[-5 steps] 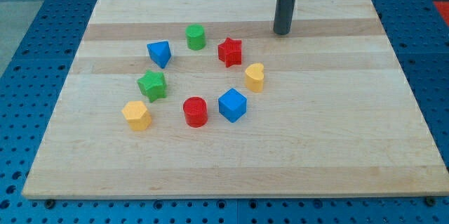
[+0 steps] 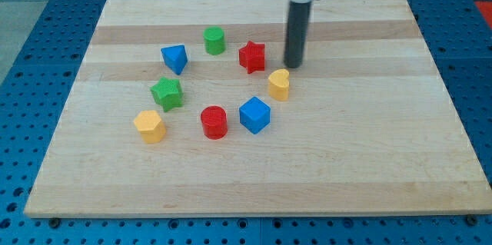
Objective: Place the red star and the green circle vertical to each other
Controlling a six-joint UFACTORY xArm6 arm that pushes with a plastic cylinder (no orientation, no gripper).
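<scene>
my tip [image 2: 293,67] rests on the wooden bench [image 2: 369,145], just to the view's right of the red star [image 2: 251,56] and just above the yellow heart-like block [image 2: 279,84]; from this angle i cannot tell whether it touches either one. there is no claw on this arm, only the dark rod, so nothing is apart or clamped.

the red star lies toward the view's top of the ring of blocks, with the green circle [image 2: 214,41] near it on the view's left and slightly higher, so the pair sits roughly side by side. the blue block [image 2: 175,58], wedge-like in shape, lies to the left of the green circle and lower. the green star [image 2: 167,92] is below that, and the yellow hexagon-like block [image 2: 149,126] is lowest on the left. the red cylinder [image 2: 214,121] and the blue cube [image 2: 254,114] sit close together at the ring's bottom.
</scene>
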